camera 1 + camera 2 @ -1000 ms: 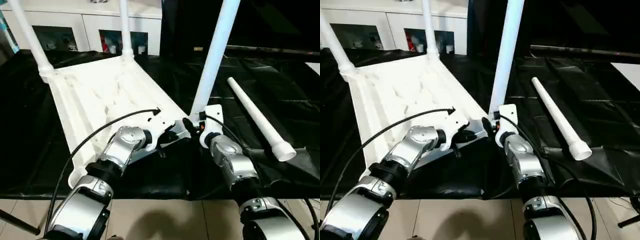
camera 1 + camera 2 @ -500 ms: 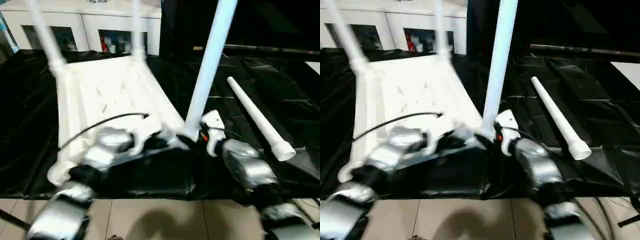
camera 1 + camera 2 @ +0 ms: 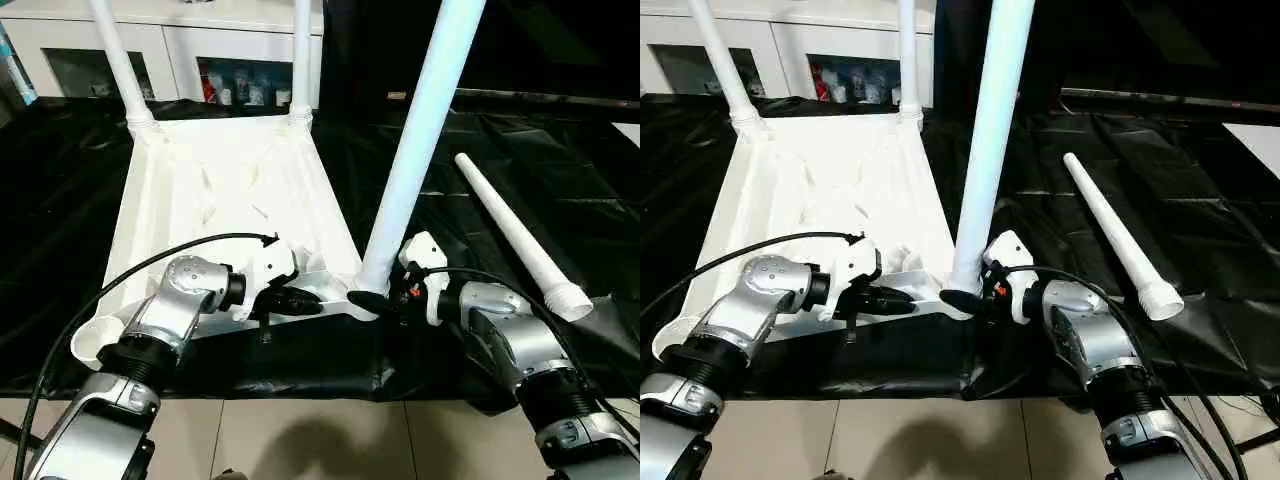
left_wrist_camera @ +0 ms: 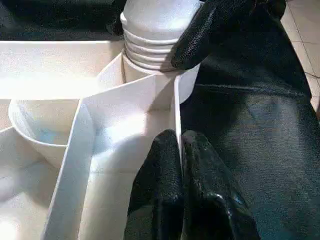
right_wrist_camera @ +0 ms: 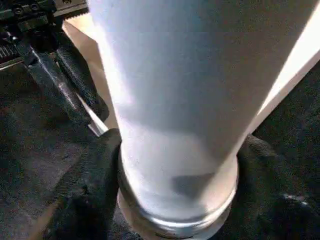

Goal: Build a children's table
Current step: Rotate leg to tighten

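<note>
Since a moment ago, the table top (image 3: 215, 200) is lying squarer in front of me, and both my arms are spreading out to the sides.

It is lying upside down on the black cover (image 3: 560, 190), with 3 legs pointing up out of its corner holes. 2 legs are standing at the far corners. The third leg (image 3: 420, 140) is standing at the near right corner, and its long way is going almost straight up, leaning a little to the right.

I am holding that leg with my right gripper (image 3: 385, 297). My 2 black fingers (image 5: 87, 192) are hugging its fat bottom end, 1 on each side, just above the hole.

I am pinching the thin near rim of the top with my left gripper (image 3: 300, 303), just left of that same corner. My fingers are squeezed almost together on it.

The fourth leg (image 3: 515, 235) is lying flat on the cover to the right, fat end near me. My right arm is nearer to it. The empty hole (image 3: 92, 342) is at the near left corner, so I think that leg has to cross over.
</note>
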Motion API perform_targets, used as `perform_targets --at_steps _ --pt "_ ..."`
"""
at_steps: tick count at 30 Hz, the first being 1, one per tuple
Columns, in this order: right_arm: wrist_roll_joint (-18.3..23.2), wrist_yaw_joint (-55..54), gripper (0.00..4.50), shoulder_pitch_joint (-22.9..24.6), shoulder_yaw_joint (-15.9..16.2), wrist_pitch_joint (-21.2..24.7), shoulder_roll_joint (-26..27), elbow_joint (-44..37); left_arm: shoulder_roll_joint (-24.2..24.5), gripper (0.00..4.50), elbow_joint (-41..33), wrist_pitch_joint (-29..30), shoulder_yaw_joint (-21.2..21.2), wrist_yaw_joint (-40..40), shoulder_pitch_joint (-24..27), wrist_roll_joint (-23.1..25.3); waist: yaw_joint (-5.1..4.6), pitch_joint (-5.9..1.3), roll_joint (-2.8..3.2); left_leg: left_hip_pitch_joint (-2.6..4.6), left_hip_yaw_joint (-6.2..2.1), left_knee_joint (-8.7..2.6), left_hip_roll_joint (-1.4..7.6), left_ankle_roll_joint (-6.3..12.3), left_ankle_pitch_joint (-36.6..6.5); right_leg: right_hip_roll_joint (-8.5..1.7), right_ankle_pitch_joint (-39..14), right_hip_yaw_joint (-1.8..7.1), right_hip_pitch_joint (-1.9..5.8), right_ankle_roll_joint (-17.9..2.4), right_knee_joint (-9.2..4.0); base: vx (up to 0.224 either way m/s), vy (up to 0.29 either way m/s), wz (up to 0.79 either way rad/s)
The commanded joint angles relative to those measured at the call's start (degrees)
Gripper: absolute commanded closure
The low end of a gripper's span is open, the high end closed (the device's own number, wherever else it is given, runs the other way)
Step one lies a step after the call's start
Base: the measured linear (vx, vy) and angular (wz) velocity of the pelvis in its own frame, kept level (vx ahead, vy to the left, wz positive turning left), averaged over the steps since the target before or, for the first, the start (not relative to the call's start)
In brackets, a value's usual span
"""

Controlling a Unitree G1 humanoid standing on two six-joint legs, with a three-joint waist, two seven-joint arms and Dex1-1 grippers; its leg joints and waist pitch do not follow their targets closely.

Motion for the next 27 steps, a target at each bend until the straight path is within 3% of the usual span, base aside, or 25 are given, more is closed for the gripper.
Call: perform_targets --at_steps 1,4,8,13,14,16,17,19,20,24,27 --pt "0.48 -0.36 1.72 0.77 -0.48 0.55 -0.18 -0.89 -0.65 4.50 0.09 -0.34 0.75 -0.97 1.29 -2.49 -0.10 -2.97 -0.73 0.40 0.69 -3.43 0.24 2.66 -12.08 -2.17 -12.20 1.98 2.57 -10.95 -4.20 0.000 0.000 0.00" --pt "1.47 -2.63 1.76 0.79 -2.09 1.25 1.15 -0.29 -1.18 4.50 0.12 -0.21 0.73 -0.01 1.20 -2.24 -0.17 -3.03 -0.75 0.28 0.69 -3.37 0.18 2.54 -11.48 -2.19 -11.49 2.01 2.64 -10.90 -4.14 0.000 0.000 0.00" --pt "0.02 -12.19 1.77 0.13 -4.71 0.93 4.16 3.30 -3.60 4.50 3.17 -0.32 0.84 8.50 -0.44 0.86 -0.50 -2.90 -0.73 0.35 0.66 -3.50 0.11 1.62 -12.62 -2.19 -14.17 1.99 2.46 -10.13 -4.49 0.000 0.000 0.00" --pt "-0.79 -30.97 1.78 -0.71 -9.32 2.03 11.27 7.18 -9.51 4.50 7.47 3.43 0.55 21.53 -4.11 4.16 -0.77 -2.93 -0.75 0.51 0.57 -3.64 0.04 0.16 -13.12 -2.24 -16.95 2.05 2.27 -8.88 -4.72 0.000 0.000 0.00" --pt "-1.66 -37.61 1.78 -1.04 -10.31 1.37 13.74 8.27 -12.47 4.50 9.49 5.10 0.42 26.94 -5.91 5.18 -0.70 -2.95 -0.61 0.77 0.62 -3.59 0.00 -0.09 -13.24 -2.14 -16.80 2.10 2.02 -8.73 -4.91 0.000 0.000 0.00" --pt "-2.04 -39.64 1.78 -1.35 -10.38 0.84 14.85 8.95 -14.03 4.50 10.15 5.51 0.27 28.55 -6.55 5.30 -0.56 -3.02 -0.71 0.74 0.62 -3.56 -0.01 -0.06 -12.94 -2.16 -16.16 2.08 2.15 -8.74 -4.86 0.000 0.000 0.00" --pt "-3.23 -41.84 1.78 -1.82 -9.81 -0.20 15.80 9.65 -15.65 4.50 10.59 5.89 0.08 30.11 -7.05 5.45 -0.35 -3.07 -0.35 0.66 0.57 -3.59 -0.01 -0.05 -12.35 -2.13 -14.77 2.08 2.22 -8.81 -4.67 0.000 0.000 0.00" --pt "-5.21 -44.41 1.78 -2.62 -8.62 -1.36 16.71 10.77 -17.41 4.50 10.91 5.89 -0.22 31.11 -7.38 5.65 -0.16 -3.23 -0.68 0.53 0.68 -3.36 -0.16 0.69 -10.97 -1.98 -10.92 2.19 2.42 -9.14 -4.40 0.000 0.000 0.00" --pt "-6.42 -45.73 1.78 -3.21 -7.88 -2.23 17.16 11.58 -18.33 4.50 11.09 5.77 -0.35 31.31 -7.43 5.78 -0.16 -3.32 -0.31 0.38 0.65 -3.32 -0.25 0.95 -9.95 -1.92 -8.86 2.18 2.56 -9.48 -4.14 0.000 0.000 0.00" --pt "-6.16 -45.15 1.78 -3.50 -8.16 -2.92 17.62 11.99 -18.54 4.50 11.42 5.46 -0.35 31.57 -7.58 6.22 -0.12 -3.26 -0.48 0.36 0.73 -3.28 -0.36 1.99 -10.15 -1.85 -7.71 2.15 2.73 -9.65 -4.21 0.000 0.000 0.00" --pt "-3.66 -40.52 1.08 -3.43 -9.54 -3.47 17.23 10.85 -17.26 4.50 11.17 4.45 -0.16 29.00 -7.32 5.93 -0.08 -3.14 -0.62 0.33 0.67 -3.42 -0.29 2.37 -11.99 -2.02 -11.09 2.13 2.75 -8.98 -4.58 0.000 0.000 0.00"
